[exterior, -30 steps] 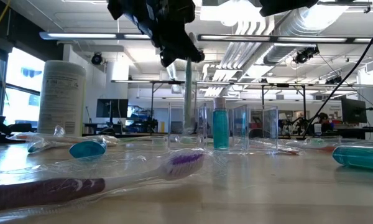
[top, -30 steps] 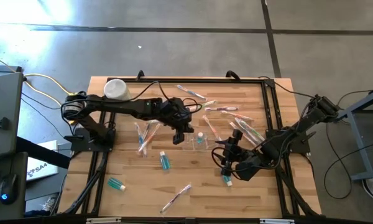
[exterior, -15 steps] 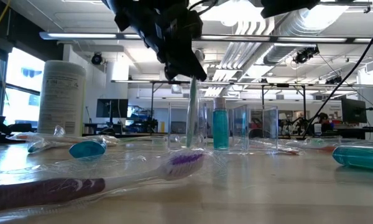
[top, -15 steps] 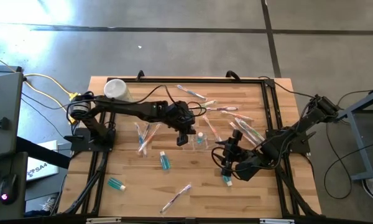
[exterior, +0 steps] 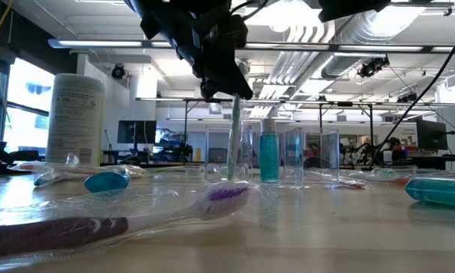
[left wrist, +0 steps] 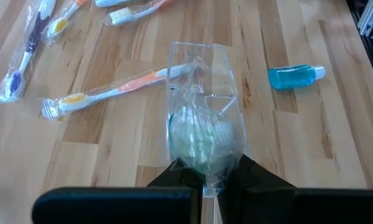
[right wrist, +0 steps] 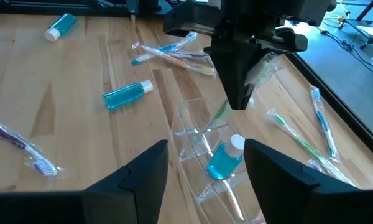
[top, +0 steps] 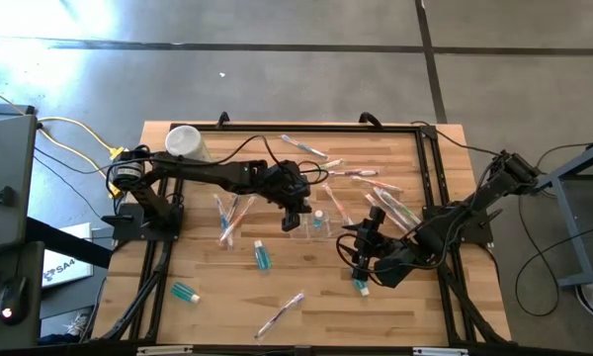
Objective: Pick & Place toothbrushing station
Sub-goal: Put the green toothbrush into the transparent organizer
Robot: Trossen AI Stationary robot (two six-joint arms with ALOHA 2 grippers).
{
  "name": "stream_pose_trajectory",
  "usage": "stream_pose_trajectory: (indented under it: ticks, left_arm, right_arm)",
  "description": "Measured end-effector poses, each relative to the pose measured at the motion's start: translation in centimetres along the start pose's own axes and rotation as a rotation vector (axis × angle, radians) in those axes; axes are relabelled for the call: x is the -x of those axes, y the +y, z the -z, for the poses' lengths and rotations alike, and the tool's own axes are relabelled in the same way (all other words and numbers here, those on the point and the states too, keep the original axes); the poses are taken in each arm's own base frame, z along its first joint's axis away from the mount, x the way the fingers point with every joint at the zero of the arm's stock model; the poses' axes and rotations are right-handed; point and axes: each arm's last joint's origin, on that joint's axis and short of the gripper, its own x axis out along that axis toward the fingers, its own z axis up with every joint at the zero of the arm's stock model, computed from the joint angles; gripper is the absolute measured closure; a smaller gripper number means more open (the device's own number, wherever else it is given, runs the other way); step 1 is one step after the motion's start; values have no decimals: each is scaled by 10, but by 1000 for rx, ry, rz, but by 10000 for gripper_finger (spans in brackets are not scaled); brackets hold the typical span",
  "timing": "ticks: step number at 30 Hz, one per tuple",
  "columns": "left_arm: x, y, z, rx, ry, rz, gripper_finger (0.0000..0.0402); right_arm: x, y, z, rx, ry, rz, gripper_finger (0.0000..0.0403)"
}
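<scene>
Left end effector has lowered, pinching a green wrapped toothbrush into the clear boxy plastic holder at desk centre; right end effector, spread, waits at four o'clock

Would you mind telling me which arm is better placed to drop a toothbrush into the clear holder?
Left. The left gripper is shut on a wrapped toothbrush directly over the holder. The right gripper stands open and empty beside it.
</scene>
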Motion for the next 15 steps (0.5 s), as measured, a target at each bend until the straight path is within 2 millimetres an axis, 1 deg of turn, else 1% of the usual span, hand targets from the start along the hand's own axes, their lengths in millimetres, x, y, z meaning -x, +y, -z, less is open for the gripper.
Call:
stream_pose_trajectory:
  ticks: [5, 7, 10, 15]
  left_arm:
    - [2, 0, 0, 2, 8, -1, 382]
    - [3, 0, 0, 2, 5, 0, 375]
    - [6, -1, -1, 0, -1, 1, 349]
    - [6, -1, -1, 1, -3, 1, 289]
  right_arm:
    - [0, 0, 0, -1, -1, 1, 200]
    - [0, 0, 0, -3, -3, 0, 200]
    - [0, 0, -1, -6, -6, -1, 200]
    - [0, 0, -1, -6, -5, -3, 200]
